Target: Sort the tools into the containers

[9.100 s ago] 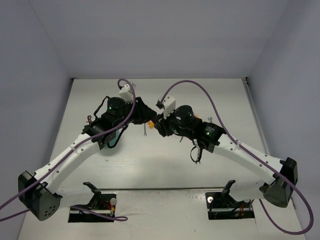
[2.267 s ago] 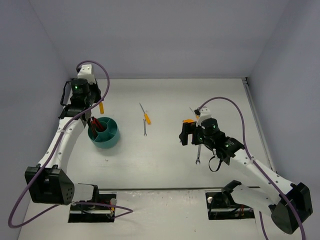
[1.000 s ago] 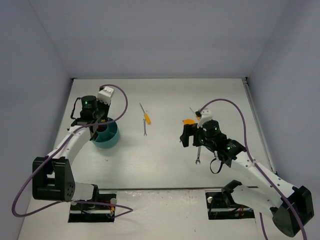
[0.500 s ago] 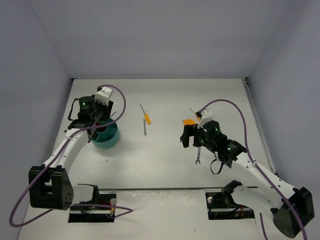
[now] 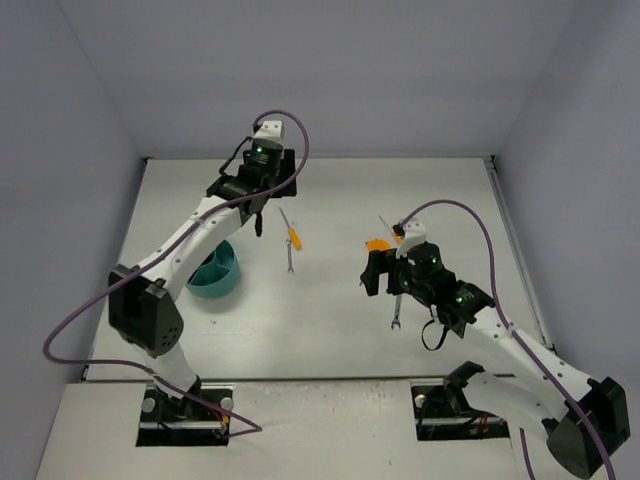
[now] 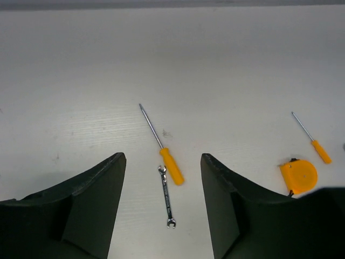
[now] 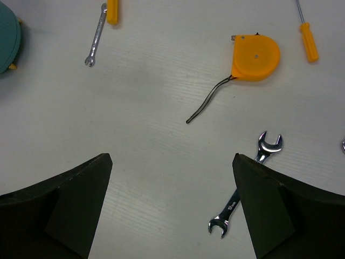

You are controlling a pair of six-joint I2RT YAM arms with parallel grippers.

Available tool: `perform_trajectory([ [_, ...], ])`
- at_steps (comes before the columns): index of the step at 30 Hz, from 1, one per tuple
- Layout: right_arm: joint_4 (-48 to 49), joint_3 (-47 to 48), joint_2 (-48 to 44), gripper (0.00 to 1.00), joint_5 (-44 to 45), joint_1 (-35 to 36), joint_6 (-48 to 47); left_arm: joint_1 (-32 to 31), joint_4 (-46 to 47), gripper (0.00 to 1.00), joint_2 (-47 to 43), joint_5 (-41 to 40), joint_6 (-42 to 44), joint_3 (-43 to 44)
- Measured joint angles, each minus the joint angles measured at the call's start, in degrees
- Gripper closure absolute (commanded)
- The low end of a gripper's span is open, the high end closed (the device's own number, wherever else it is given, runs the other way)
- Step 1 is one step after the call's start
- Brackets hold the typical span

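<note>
The teal bowl [image 5: 216, 272] stands at the left, partly hidden behind my left arm. My left gripper [image 5: 258, 224] is open and empty, held high over the back middle of the table. In its wrist view an orange-handled screwdriver [image 6: 172, 165] and a small silver wrench [image 6: 166, 197] lie below the open gripper [image 6: 163, 159]. My right gripper [image 7: 172, 159] hangs open over bare table. A round orange-headed tool [image 7: 256, 56] with a dark cord lies ahead of it, and a larger silver wrench [image 7: 243, 189] lies by its right finger.
A second orange-handled screwdriver [image 5: 385, 222] lies behind the orange-headed tool [image 5: 376, 244]. The bowl's edge [image 7: 7, 38] shows at the right wrist view's far left. Grey walls close the table at the back and both sides.
My left arm has swung from over the teal bowl to the back middle of the table, and its jaws have opened. The right arm has moved down and to the right.
</note>
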Motion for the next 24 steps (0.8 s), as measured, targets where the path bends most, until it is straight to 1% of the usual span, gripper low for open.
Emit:
perform_trajectory([
  [2,0.0,0.0,-0.2,0.08,0.0,0.0,0.1,-0.3,-3.4,0.46,6.7,-2.5,-3.9,5.8],
  [4,0.0,0.0,-0.5,0.08,-0.1,0.0,0.3,-0.2,-5.8,0.46,12.9,-4.5,-7.0,9.7],
  [7,0.0,0.0,-0.6,0.08,-0.6,0.0,0.5,0.0,-9.8,0.46,21.3,-6.3,-10.6,13.7],
  [11,0.0,0.0,-0.6,0.08,-1.5,0.0,0.6,0.7,-13.8,0.47,29.8,-6.4,-14.0,18.1],
  [12,0.0,0.0,-0.6,0.08,-1.7,0.0,0.6,1.0,-14.6,0.47,31.5,-6.2,-14.7,19.3],
  [13,0.0,0.0,-0.6,0.08,-1.8,0.0,0.7,1.4,-15.0,0.50,33.0,-5.8,-15.7,20.3],
  [21,0.0,-0.5,-0.5,0.08,-2.6,0.0,0.7,5.0,-17.0,0.61,40.7,-2.6,-19.5,28.6],
  [24,0.0,-0.7,-0.2,0.08,-2.6,0.0,0.7,5.5,-17.1,0.63,42.7,-2.0,-20.4,30.1],
])
